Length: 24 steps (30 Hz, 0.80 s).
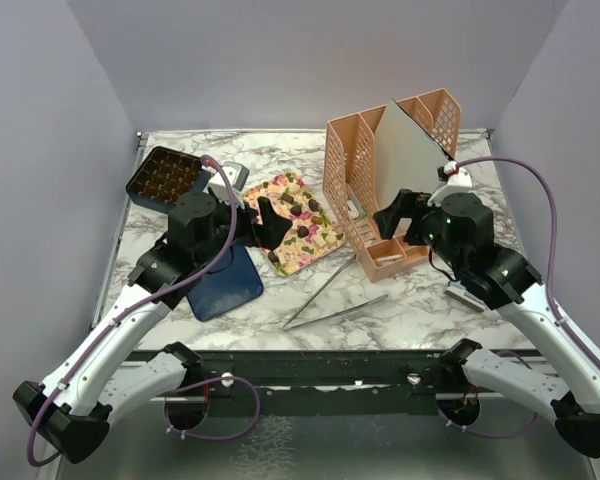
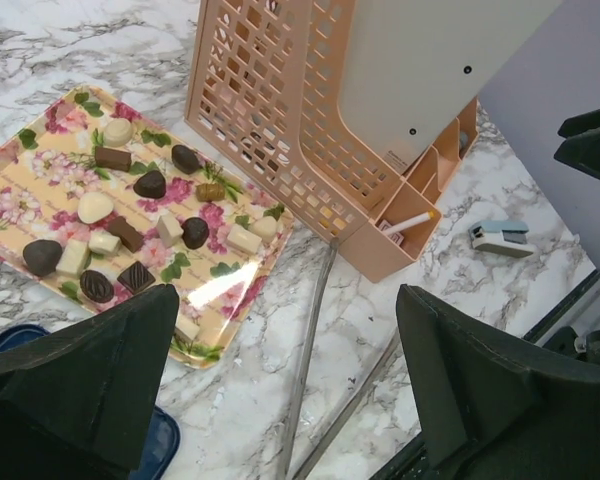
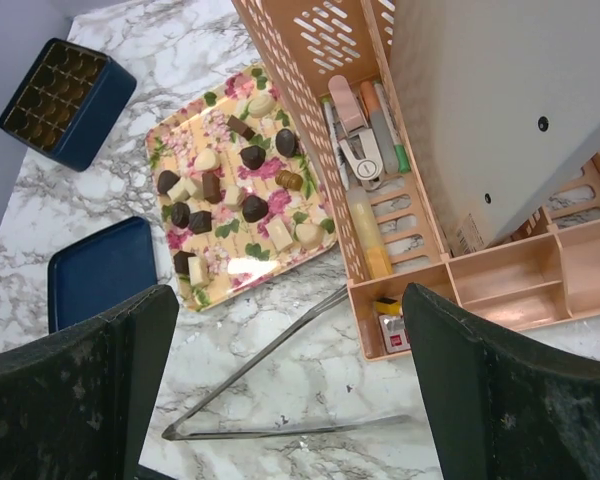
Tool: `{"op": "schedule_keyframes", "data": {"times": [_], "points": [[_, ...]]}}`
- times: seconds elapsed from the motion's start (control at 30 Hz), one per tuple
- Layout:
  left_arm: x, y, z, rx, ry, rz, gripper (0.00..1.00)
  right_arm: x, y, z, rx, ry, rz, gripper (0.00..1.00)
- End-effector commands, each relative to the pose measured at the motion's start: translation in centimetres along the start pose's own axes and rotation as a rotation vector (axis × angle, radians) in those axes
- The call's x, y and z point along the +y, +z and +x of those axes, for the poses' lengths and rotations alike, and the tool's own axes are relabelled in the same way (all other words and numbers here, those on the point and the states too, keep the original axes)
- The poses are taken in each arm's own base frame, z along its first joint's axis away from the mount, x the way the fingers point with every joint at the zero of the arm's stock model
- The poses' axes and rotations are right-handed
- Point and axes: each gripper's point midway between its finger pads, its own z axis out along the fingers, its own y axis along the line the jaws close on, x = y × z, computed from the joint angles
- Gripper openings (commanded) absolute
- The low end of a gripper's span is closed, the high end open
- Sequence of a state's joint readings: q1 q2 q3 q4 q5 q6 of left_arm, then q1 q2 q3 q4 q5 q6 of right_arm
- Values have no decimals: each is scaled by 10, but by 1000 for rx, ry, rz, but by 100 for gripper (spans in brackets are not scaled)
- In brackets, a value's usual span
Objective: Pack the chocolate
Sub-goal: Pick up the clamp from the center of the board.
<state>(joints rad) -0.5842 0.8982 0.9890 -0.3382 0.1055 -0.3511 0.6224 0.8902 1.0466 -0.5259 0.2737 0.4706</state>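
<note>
Marble table [image 1: 420,300]: chocolate [image 2: 150,184] lies unaligned on floral tray [image 2: 50,172]; left tool [image 2: 285,300], right tool [image 3: 288,300] both apart.

The bench [image 1: 410,320] under the fingers [image 2: 80,380] is white marble with grey veins. Plain pale grey walls [image 1: 310,60] stand beyond the fingers and out to both sides. A dark metal rail [image 1: 310,365] runs along the bench's near edge.

White arm links [image 1: 120,330], black joints [image 1: 193,222], purple cables [image 1: 554,225]
</note>
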Motion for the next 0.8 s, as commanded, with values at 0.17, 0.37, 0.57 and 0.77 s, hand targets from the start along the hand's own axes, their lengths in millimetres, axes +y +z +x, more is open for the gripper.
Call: {"op": "schedule_keyframes", "data": {"times": [0.17,0.37,0.57,0.77], "points": [[8,15,16,66,6,-21,99,-1,-15,-18,-60,9,-2,100],[17,32,55,212,-50,-46,99,-5,-23,-22,-84,14,4,100],[3,51,117,417,-73,15,99,-3,-34,-21,-96,0,-34,100],[-21,59,173,560,66,15,98,-7,-47,-29,-146,-37,-47,100]]}}
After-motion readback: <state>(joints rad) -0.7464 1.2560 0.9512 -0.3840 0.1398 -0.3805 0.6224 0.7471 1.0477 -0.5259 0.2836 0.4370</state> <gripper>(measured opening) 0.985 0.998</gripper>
